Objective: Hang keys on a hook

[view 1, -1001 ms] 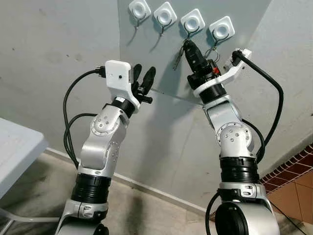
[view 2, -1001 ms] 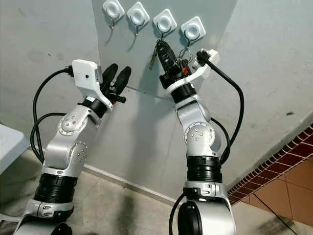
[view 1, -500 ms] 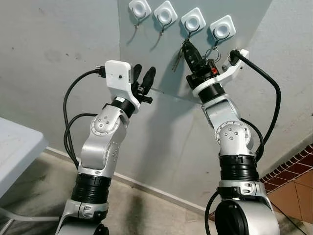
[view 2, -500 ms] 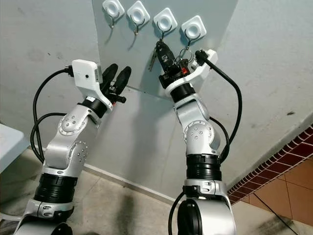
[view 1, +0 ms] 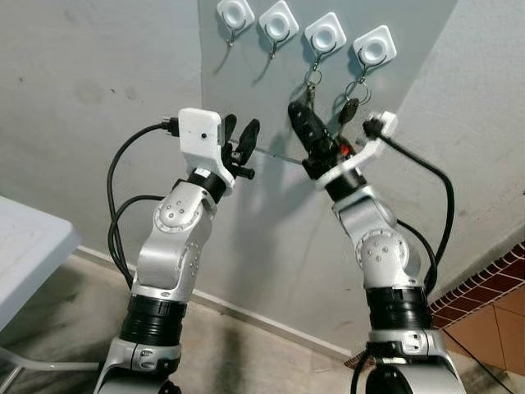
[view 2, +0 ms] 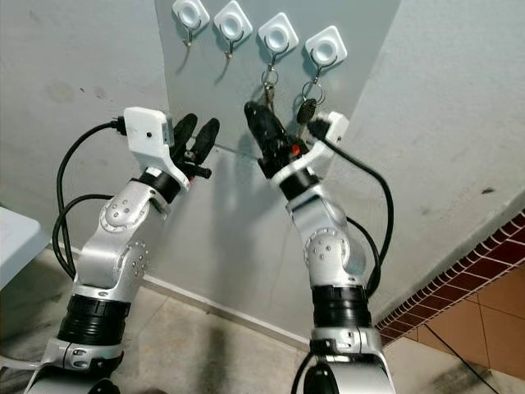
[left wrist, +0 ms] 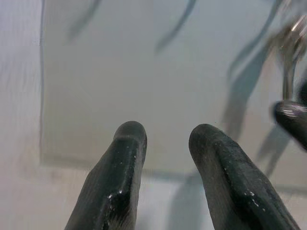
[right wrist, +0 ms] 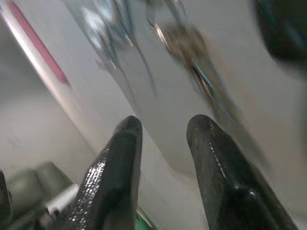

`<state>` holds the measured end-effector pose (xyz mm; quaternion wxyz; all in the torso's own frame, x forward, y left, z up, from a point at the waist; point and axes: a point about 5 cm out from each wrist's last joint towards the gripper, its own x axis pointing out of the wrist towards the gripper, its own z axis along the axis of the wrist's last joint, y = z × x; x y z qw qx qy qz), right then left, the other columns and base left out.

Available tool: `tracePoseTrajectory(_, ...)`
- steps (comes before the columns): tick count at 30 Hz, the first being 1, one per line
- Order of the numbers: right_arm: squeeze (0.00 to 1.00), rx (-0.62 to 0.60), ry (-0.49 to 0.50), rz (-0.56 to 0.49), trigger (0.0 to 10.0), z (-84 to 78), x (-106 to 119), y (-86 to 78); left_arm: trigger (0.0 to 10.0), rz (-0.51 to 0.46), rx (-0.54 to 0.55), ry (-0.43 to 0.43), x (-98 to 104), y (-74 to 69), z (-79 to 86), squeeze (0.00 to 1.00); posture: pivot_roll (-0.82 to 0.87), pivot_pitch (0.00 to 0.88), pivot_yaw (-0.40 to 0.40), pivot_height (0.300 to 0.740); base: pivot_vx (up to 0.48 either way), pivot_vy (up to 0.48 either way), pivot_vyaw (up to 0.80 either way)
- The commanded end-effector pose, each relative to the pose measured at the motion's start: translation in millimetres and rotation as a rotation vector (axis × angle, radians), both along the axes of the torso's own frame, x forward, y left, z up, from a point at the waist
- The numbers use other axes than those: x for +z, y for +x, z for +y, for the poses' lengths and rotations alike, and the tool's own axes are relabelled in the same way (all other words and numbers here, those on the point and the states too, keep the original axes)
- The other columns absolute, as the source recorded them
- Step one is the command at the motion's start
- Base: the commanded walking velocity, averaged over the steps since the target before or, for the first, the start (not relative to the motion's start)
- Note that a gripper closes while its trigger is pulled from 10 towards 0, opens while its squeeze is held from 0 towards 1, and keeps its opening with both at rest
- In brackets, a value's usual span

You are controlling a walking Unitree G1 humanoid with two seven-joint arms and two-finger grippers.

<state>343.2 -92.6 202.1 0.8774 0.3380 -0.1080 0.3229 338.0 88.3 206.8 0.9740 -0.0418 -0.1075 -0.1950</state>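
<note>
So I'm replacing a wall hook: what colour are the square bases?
White, each square hook base with a round raised centre; clearest in the left eye view.

No readable text anywhere

The four white hooks (view 1: 302,29) on the grey panel (view 1: 271,107) carry no lettering, the white camera housings on both wrists are blank, and the keys (view 1: 351,105) are too small and blurred to show any brand or number.
</note>
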Motion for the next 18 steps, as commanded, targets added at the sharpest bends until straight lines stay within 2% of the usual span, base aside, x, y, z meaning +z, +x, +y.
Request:
tracePoseTrajectory(1, 1.00, -0.021, -0.050, 0.004, 10.0, -4.9, -9, -1.3, 10.0, 0.029, 0.013, 0.033, -13, 0.0, -0.2, 0.00, 0.16, 0.077, -0.105, 0.740, 0.000, 0.000, 0.00)
tracePoseTrajectory(2, 1.00, -0.030, -0.075, 0.017, 10.0, -7.0, -17, -2.9, 10.0, 0.047, 0.027, 0.045, -21, -0.2, 1.2, 0.00, 0.16, 0.076, -0.101, 0.740, 0.000, 0.000, 0.00)
tracePoseTrajectory(3, 1.00, -0.030, -0.075, 0.017, 10.0, -7.0, -17, -2.9, 10.0, 0.047, 0.027, 0.045, -21, -0.2, 1.2, 0.00, 0.16, 0.076, -0.101, 0.740, 0.000, 0.000, 0.00)
tracePoseTrajectory(5, 1.00, -0.074, -0.154, 0.069, 10.0, -14.5, -41, -7.0, 10.0, 0.104, 0.065, 0.089, -45, -0.9, 4.8, 0.00, 0.15, 0.074, -0.097, 0.740, 0.000, 0.000, 0.00)
tracePoseTrajectory(9, 1.00, -0.101, -0.204, 0.107, 10.0, -19.6, -58, -11.4, 10.0, 0.157, 0.079, 0.097, -62, -1.3, 7.8, 0.00, 0.15, 0.072, -0.091, 0.740, 0.000, 0.000, 0.00)
tracePoseTrajectory(10, 1.00, -0.118, -0.234, 0.131, 10.0, -22.8, -68, -13.7, 10.0, 0.167, 0.089, 0.126, -71, -2.0, 9.3, 0.00, 0.15, 0.068, -0.088, 0.740, 0.000, 0.000, 0.00)
tracePoseTrajectory(11, 1.00, -0.152, -0.293, 0.175, 10.0, -29.3, -88, -18.8, 10.0, 0.200, 0.108, 0.170, -89, -3.9, 13.3, 0.00, 0.15, 0.065, -0.082, 0.740, 0.000, 0.000, 0.00)
tracePoseTrajectory(15, 1.00, -0.182, -0.350, 0.224, 10.0, -36.0, -108, -24.4, 10.0, 0.249, 0.123, 0.204, -110, -6.9, 17.5, 0.00, 0.15, 0.063, -0.075, 0.740, 0.000, 0.000, 0.00)
tracePoseTrajectory(17, 1.00, -0.211, -0.406, 0.267, 10.0, -41.2, -126, -29.7, 10.0, 0.306, 0.127, 0.222, -127, -9.9, 20.5, 0.00, 0.14, 0.054, -0.066, 0.740, 0.000, 0.000, 0.00)
tracePoseTrajectory(18, 1.00, -0.238, -0.453, 0.324, 10.0, -46.9, -143, -35.1, 10.0, 0.353, 0.123, 0.250, -141, -13.4, 21.2, 0.00, 0.14, 0.052, -0.063, 0.740, 0.000, 0.000, 0.00)
